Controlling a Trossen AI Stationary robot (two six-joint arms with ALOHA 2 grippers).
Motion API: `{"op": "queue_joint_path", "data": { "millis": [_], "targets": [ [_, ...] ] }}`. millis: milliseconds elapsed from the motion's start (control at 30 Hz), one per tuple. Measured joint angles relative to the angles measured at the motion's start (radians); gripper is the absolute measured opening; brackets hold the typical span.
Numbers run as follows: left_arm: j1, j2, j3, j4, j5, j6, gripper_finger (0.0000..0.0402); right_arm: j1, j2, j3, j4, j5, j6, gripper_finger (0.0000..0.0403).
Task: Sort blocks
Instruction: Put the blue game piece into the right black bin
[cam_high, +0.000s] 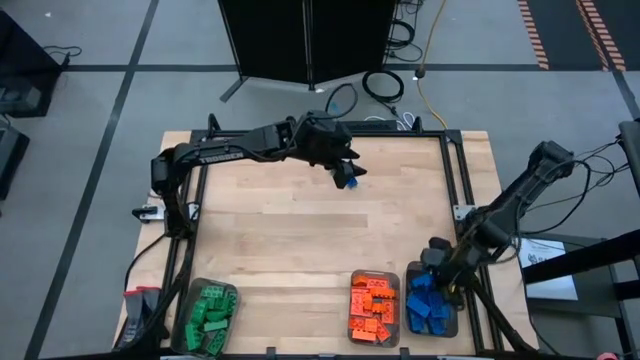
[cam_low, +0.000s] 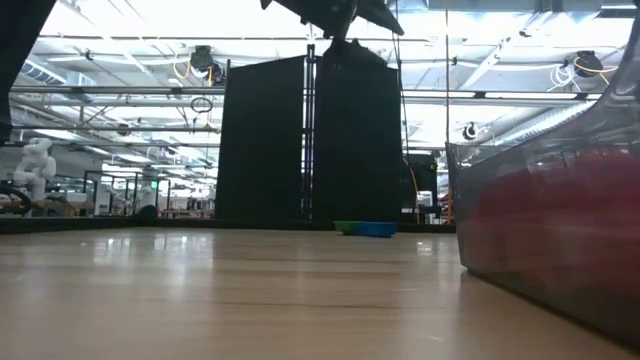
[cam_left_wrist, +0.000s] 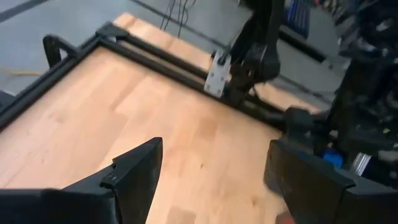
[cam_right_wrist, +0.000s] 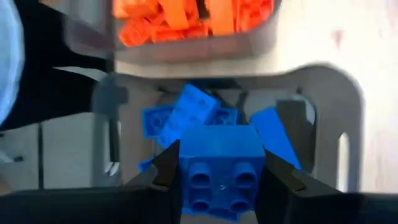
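Note:
My right gripper (cam_high: 447, 278) hangs over the clear tray of blue blocks (cam_high: 430, 306) at the table's near right, shut on a blue block (cam_right_wrist: 221, 165). At the table's far middle my left gripper (cam_high: 345, 172) stands open above the wood with nothing between its fingers (cam_left_wrist: 140, 171). A loose blue block (cam_high: 348, 183) lies on the table just below it; the low view shows that block (cam_low: 366, 228) flat on the wood, with some green at one end. Orange blocks fill the tray (cam_high: 373, 308) beside the blue one. Green blocks fill the tray (cam_high: 208, 318) at the near left. My right gripper pinches the blue block by two opposite sides (cam_right_wrist: 186, 168), one finger on each. The fingers slant down from above. The block's face with four round studs (cam_right_wrist: 221, 186) is turned toward the wrist. It hangs clear above the blue blocks (cam_right_wrist: 186, 115) in the tray.
A black metal frame (cam_high: 455, 170) borders the table's left, far and right edges. The three trays line the near edge; the orange one's wall (cam_low: 540, 230) looms at the right of the low view. Bare wood (cam_high: 300, 240) lies between the far block and the trays.

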Motion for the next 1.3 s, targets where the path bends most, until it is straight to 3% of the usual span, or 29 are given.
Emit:
{"op": "queue_joint_path", "data": {
  "millis": [267,333,500,633,800,1300],
  "targets": [
    [-0.011,0.009,-0.001,-0.101,0.0,0.104,0.0295,0.044,0.207,0.0,0.018,-0.004,0.15,0.0122],
    [-0.014,0.009,-0.001,-0.107,0.0,0.131,0.0295,0.043,0.234,0.0,0.019,-0.005,0.171,0.0162],
    [-0.037,0.009,-0.001,-0.119,-0.042,0.327,0.0295,0.039,0.262,0.0,0.004,-0.021,0.243,0.0308],
    [-0.052,0.027,0.0,-0.104,-0.136,0.539,0.0295,0.028,0.263,0.0,0.011,-0.051,0.293,0.0361],
    [-0.029,0.104,0.0,-0.102,-0.139,0.685,0.0295,0.026,0.262,0.036,0.017,-0.048,0.284,0.0356],
    [0.036,0.33,-0.001,-0.159,-0.116,0.887,0.0295,0.026,0.262,0.075,-0.001,-0.025,0.292,0.0339]
  ]
}}
